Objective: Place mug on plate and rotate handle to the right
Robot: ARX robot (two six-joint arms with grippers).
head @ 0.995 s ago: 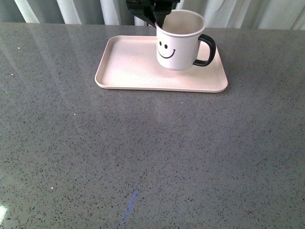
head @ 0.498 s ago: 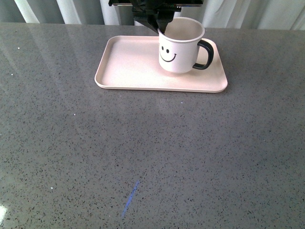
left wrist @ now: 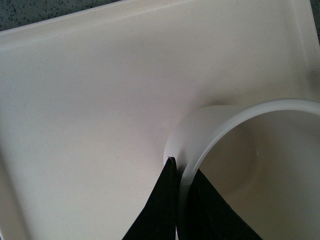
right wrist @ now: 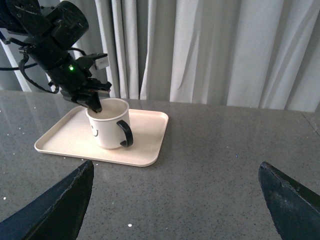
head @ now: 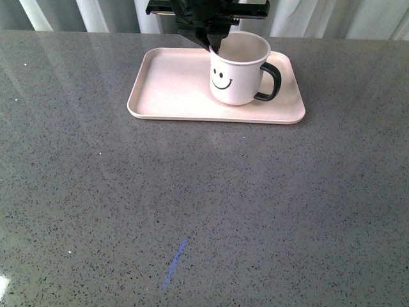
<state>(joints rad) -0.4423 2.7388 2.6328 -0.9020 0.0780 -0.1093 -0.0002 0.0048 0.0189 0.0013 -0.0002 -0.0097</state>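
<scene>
Although the front view shows the left hand [head: 214, 42] only as a dark wedge at the far edge of the tabletop [head: 204, 204], the left wrist view makes the grip plain: one black finger [left wrist: 157, 210] lies outside the wall of the mug [head: 235, 73] and the other inside, pinched on the rim with only the thin white wall between them. Only the front view gives the full smiley face [head: 221, 80], turned toward the near edge, and the handle [head: 270, 82] sticking out toward the right edge. The mug stands on the right half of the plate [head: 169, 83], which lies close to the far edge, about midway along it; whether its base sits fully flat I cannot tell. The right wrist view alone shows the right hand [right wrist: 176, 167]: its two dark fingers [right wrist: 57, 207] are spread wide with nothing between them, over bare tabletop well apart from the plate, with pale curtains [right wrist: 210, 50] behind.
</scene>
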